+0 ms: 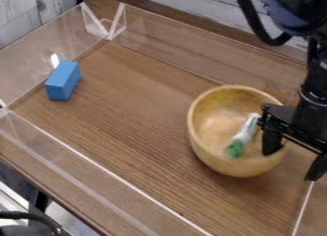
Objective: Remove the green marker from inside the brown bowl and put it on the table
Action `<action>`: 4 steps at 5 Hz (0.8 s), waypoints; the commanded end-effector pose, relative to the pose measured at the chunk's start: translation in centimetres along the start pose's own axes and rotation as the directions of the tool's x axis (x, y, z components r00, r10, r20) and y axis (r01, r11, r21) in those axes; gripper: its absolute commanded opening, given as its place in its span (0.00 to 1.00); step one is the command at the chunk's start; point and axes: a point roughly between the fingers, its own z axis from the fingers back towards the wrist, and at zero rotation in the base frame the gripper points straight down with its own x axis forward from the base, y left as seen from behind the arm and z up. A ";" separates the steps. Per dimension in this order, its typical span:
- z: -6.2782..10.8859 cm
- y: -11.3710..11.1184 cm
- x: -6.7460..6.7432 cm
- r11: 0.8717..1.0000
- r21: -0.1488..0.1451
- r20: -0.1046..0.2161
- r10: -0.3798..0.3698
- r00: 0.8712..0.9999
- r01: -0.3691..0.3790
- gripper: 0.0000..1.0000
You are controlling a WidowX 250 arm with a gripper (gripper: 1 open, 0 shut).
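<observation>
The brown bowl (217,114) sits on the table (141,96) at the right, its open side tipped a little toward the camera. The green marker (240,139) lies inside it against the near right wall, green end low. My gripper (294,150) hangs at the bowl's right rim and is open. Its left finger (271,140) is at or just inside the rim beside the marker, the right finger (316,161) outside the bowl. Nothing is between the fingers except the rim; whether they touch it I cannot tell.
A blue block (61,80) lies at the left of the table. Clear acrylic walls (52,144) run along the edges, with a folded clear piece (105,24) at the back. The right table edge is close behind the gripper.
</observation>
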 end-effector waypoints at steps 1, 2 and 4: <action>1.0 -0.2 0.5 1.000 -0.011 0.053 -0.020 0.998 0.021 0.00; 1.0 -0.3 0.0 0.999 -0.018 0.058 -0.028 0.998 0.029 0.00; 1.4 -0.6 -1.0 0.998 -0.035 0.061 -0.043 0.997 0.045 0.00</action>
